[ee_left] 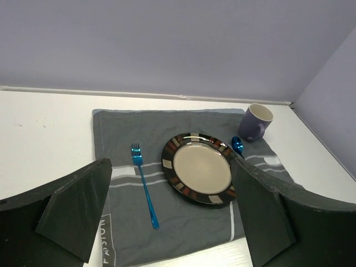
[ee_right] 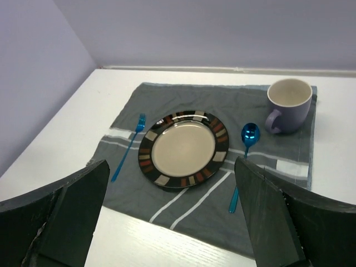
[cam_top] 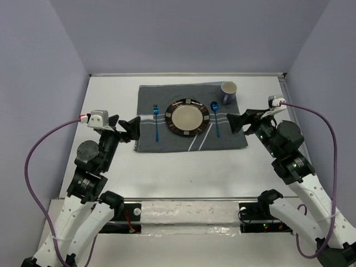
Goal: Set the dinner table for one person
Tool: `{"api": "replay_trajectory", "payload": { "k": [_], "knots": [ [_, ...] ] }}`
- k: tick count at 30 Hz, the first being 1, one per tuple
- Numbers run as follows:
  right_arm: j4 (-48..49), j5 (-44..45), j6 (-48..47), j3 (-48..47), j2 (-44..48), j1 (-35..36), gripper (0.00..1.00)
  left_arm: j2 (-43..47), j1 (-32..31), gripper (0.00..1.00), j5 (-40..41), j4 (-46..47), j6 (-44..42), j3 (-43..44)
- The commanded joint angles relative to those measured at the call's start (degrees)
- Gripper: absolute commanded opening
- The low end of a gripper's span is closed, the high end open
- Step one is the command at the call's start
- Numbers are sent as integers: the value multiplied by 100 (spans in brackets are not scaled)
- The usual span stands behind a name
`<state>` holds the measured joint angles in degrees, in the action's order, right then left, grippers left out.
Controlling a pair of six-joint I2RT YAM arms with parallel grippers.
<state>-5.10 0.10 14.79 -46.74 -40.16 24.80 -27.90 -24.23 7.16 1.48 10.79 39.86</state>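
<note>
My left pincer (cam_top: 132, 129) and right pincer (cam_top: 236, 122) gape empty, flanking the plate (cam_top: 189, 117) (setting looks done); I'd lift straight clear.

Left wrist view: spoon (ee_left: 237, 146) handle concealed behind finger (ee_left: 267, 217), at plate's (ee_left: 201, 167) 3 o'clock. Placemat's (ee_left: 125, 130) 7 o'clock corner likewise concealed.

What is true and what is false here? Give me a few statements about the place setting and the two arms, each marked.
1. The fork lies on the placemat, left of the plate. True.
2. The spoon rests on the plate. False: the spoon lies on the placemat, right of the plate.
3. The mug stands upright at the placemat's far right corner. True.
4. The left gripper is clamped on the fork. False: the left gripper and right gripper are both open and empty.
</note>
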Motion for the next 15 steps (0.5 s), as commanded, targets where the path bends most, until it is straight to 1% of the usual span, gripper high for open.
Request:
{"api": "replay_trajectory", "payload": {
  "k": [1,5,9,15],
  "knots": [
    [343,157,-28,95,26,-19,100,-136,85,99,-276,389,-68,-22],
    [405,323,94,122,96,-19,100,-163,94,99,-373,450,-59,-5],
    [414,140,42,-202,114,-19,100,-154,94,99,-408,503,-77,153],
    [405,192,15,-371,509,-19,100,-110,103,99,-443,494,-33,435]
  ]
}}
